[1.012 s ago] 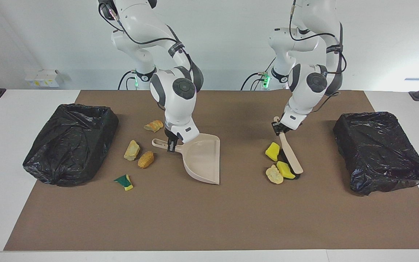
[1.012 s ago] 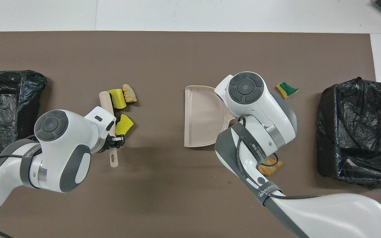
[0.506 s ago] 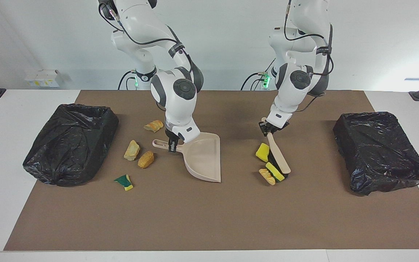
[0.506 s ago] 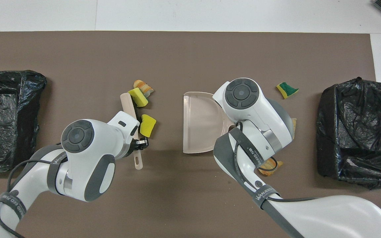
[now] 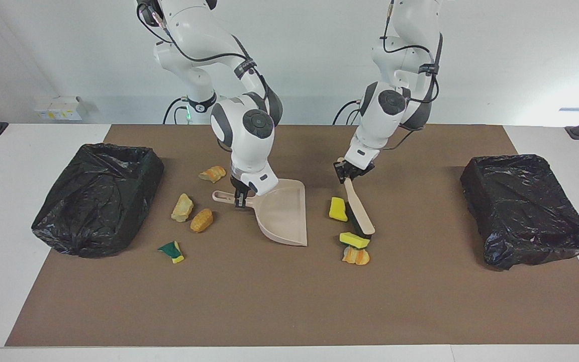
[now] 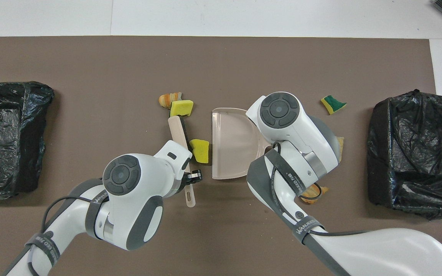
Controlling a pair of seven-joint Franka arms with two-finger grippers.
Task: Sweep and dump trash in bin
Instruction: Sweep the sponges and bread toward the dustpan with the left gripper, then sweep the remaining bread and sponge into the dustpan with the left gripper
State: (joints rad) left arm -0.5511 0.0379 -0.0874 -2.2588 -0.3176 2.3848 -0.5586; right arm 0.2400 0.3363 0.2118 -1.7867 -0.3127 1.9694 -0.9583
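My left gripper (image 5: 348, 173) is shut on the handle of a beige brush (image 5: 360, 215) whose dark bristles rest on the mat. Against the brush lie three pieces of trash: a yellow sponge bit (image 5: 338, 209), a second yellow bit (image 5: 354, 240) and an orange bread chunk (image 5: 355, 256). My right gripper (image 5: 239, 197) is shut on the handle of the beige dustpan (image 5: 283, 213), its mouth facing the brush. From overhead, the nearer sponge bit (image 6: 200, 150) almost touches the dustpan (image 6: 230, 147) lip.
More scraps lie toward the right arm's end: a bread piece (image 5: 212, 174), a tan chunk (image 5: 182, 207), an orange-brown chunk (image 5: 201, 220) and a green-and-yellow sponge (image 5: 171, 251). Black-bagged bins stand at the right arm's end (image 5: 98, 198) and the left arm's end (image 5: 528, 208).
My left gripper has swept the brush toward the dustpan, pushing the three scraps along. The bread chunk has rolled farther from the robots. The dustpan shifted only slightly.
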